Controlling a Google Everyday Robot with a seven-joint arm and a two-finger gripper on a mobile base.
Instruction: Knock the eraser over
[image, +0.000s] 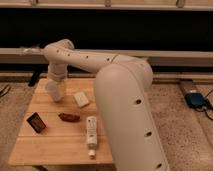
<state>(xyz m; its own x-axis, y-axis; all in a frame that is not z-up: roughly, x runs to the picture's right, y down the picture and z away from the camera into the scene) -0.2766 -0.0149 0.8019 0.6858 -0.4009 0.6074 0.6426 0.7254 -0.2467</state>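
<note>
The eraser (36, 122) is a small black block with reddish-orange edging. It stands tilted near the left edge of the wooden table (55, 147). My gripper (54, 94) hangs at the end of the white arm over the table's back left part. It is well behind the eraser and to its right, apart from it. The arm's large white body fills the right side of the view and hides the table's right edge.
A cream-white square block (81, 99) lies right of the gripper. A dark red oblong lump (69, 117) lies at the table's middle. A white tube (91, 134) lies near the front edge. A blue device (195, 100) sits on the floor at right.
</note>
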